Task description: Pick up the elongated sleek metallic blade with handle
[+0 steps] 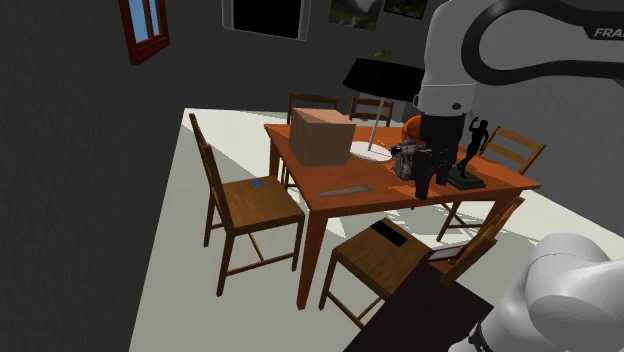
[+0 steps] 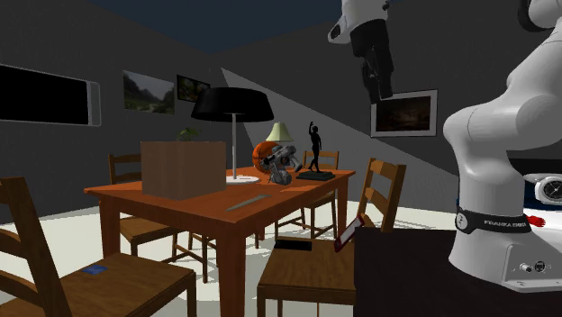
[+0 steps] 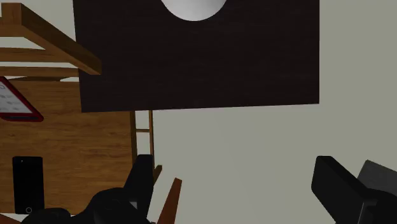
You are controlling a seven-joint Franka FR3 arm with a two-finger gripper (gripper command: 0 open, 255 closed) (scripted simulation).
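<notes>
Slim grey metal knife (image 1: pixel 345 190) lies on the brown wooden table (image 1: pixel 335 175), at the shoulder view's six o'clock from the brown box (image 1: pixel 320 137); jaws apart, empty.

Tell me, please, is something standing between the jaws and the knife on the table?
Nothing visible does. The knife lies on bare tabletop, apart from the box; the jaws hang open high over the floor beside the near chair.

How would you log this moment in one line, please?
phase: pre-grasp | hand: open, empty, raised high | knife: flat on table, not held
</notes>
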